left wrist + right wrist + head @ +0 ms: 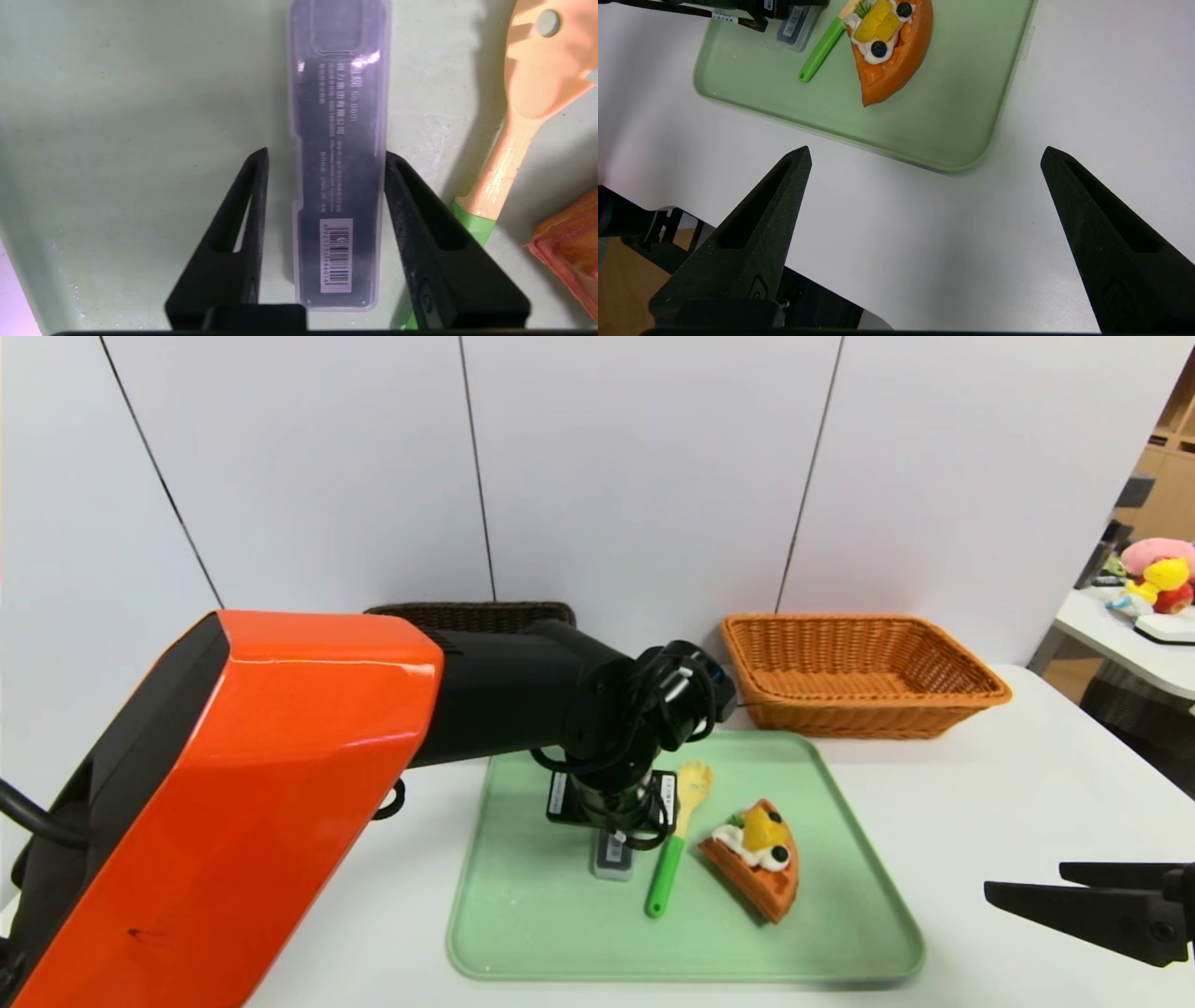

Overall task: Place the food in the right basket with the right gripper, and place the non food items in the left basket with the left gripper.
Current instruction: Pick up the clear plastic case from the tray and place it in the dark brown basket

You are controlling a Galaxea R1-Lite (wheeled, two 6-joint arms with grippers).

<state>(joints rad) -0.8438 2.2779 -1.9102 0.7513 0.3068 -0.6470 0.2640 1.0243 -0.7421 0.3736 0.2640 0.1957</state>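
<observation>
A clear plastic case (338, 163) with dark contents and a barcode label lies flat on the green tray (840, 933). My left gripper (327, 154) is lowered over the case (613, 863) and straddles it: one finger touches one long side, and a narrow gap remains on the other side. Beside the case lies a spoon (680, 831) with a green handle and a pale bowl. Beyond the spoon sits an orange cake slice (758, 868) topped with cream and fruit. My right gripper (925, 150) hovers open and empty over the table near the tray's front right corner.
The orange wicker basket (859, 672) stands behind the tray at the right. A dark brown basket (471, 614) stands at the back left, mostly hidden by my left arm. White wall panels close off the back. A side table with toys (1158, 579) is at the far right.
</observation>
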